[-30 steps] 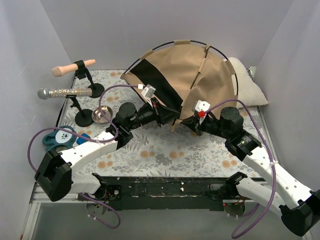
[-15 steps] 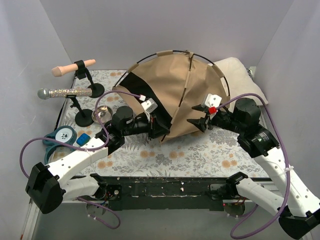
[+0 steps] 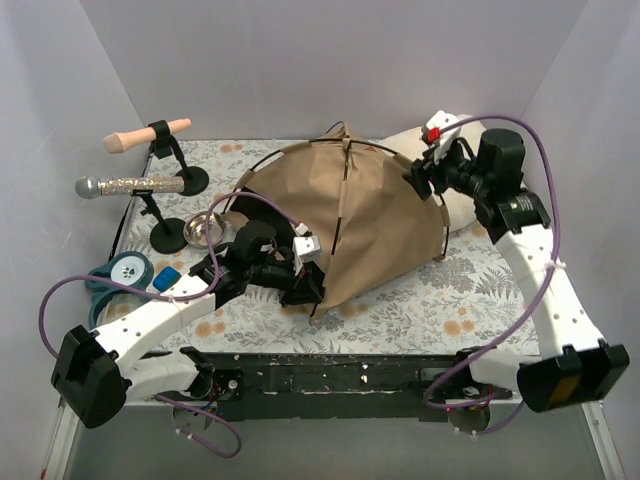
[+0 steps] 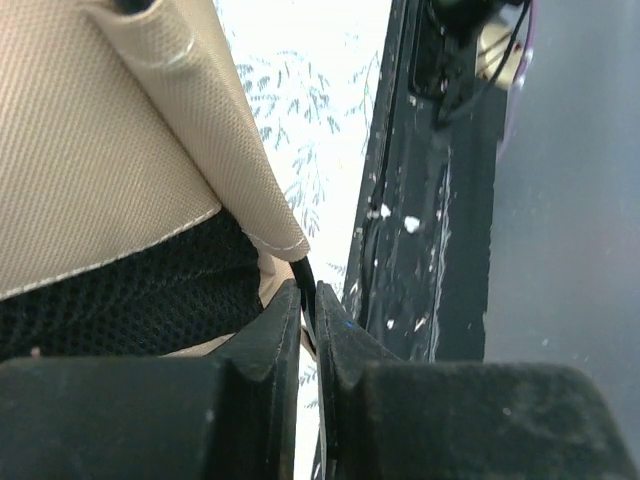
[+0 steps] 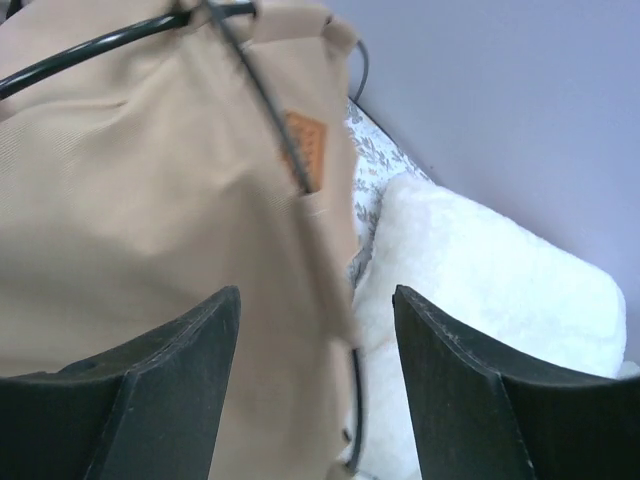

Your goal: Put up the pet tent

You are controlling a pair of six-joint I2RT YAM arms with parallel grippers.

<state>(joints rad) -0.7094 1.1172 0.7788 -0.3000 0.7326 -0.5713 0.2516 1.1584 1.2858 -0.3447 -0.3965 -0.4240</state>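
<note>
**What stays out of your sight**

From above, the pet tent (image 3: 370, 215) covers most of the cream pillow (image 3: 460, 212), and the left gripper (image 3: 303, 283) has its tips nearly closed at the tent's near hem. In your left wrist view the tent runs off the top and left edges. You cannot tell whether the thin dark sliver between the nearly closed fingers (image 4: 280, 320) is pole or trim. In your right wrist view the brown label (image 5: 305, 150) is too blurred to read.

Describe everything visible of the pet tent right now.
The pet tent is a tan fabric dome with black trim, black mesh at its near corner, and thin black poles crossing at the peak above a brown label. It stands on the floral table beside the cream pillow. The left gripper is shut on its near corner's pole; the right gripper hangs open at its far side.
</note>
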